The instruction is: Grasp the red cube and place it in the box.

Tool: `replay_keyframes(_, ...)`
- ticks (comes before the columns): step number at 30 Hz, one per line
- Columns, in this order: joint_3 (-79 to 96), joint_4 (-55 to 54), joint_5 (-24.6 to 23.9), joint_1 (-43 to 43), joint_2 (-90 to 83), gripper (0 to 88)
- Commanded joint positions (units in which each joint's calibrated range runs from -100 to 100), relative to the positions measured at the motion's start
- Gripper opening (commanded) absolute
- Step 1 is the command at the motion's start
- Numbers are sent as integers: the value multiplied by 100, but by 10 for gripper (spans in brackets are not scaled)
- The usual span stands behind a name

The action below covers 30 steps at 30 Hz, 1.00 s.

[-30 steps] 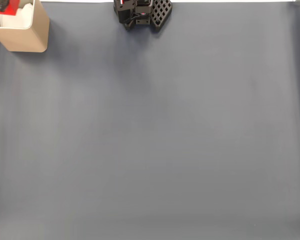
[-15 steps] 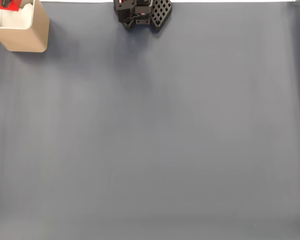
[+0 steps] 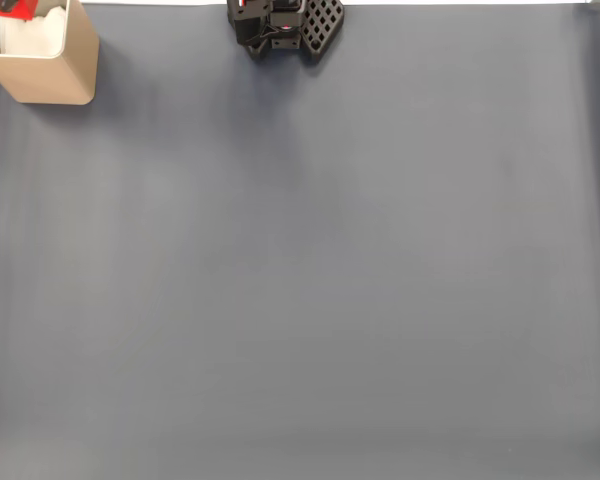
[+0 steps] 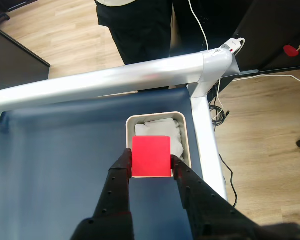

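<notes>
Gripper (image 4: 151, 161): I read both black fingers (image 4: 121, 172) clamped against the left and right faces of the red cube (image 4: 151, 156) in the wrist view; the cube sits square between them, its flat top facing the camera

Red cube: held above the box (image 4: 187, 134), over the box's near edge in the wrist view; I cannot tell how high it hangs over the rim. In the fixed view I see a sliver of red (image 3: 16, 8) at the top left corner, just above the box opening, with a dark bit of finger beside it

Box: tan walls, rounded corners, open top, white crumpled lining inside. In the fixed view it stands at the far left top corner of the mat (image 3: 52, 68); in the wrist view it lies just ahead of the fingers, close against the metal rail to its right

Mat (image 3: 320, 280): dark grey-blue sheet under the box, spreading away from it across the whole fixed view

Arm base (image 3: 280, 25): black, with a lattice-patterned part, well to the right of the box along the top edge of the fixed view

Frame rail (image 4: 115, 82): silver tube beyond the box in the wrist view, turning down at a corner piece past the box's right side

Floor (image 4: 265, 130): pale wood beyond the rail, with white cables (image 4: 260, 76) and a person's dark trouser legs (image 4: 140, 30) behind the box
</notes>
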Motion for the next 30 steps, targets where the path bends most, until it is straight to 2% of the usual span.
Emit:
replay_keyframes(1,-121,-118,29,-47,-117,2)
replay_keyframes(6,-121,-118,29,-54,-117,23)
replay_keyframes(20,-75,95,122,-54,-100,304)
replay_keyframes(30,-66,120,127,-61,-83,427)
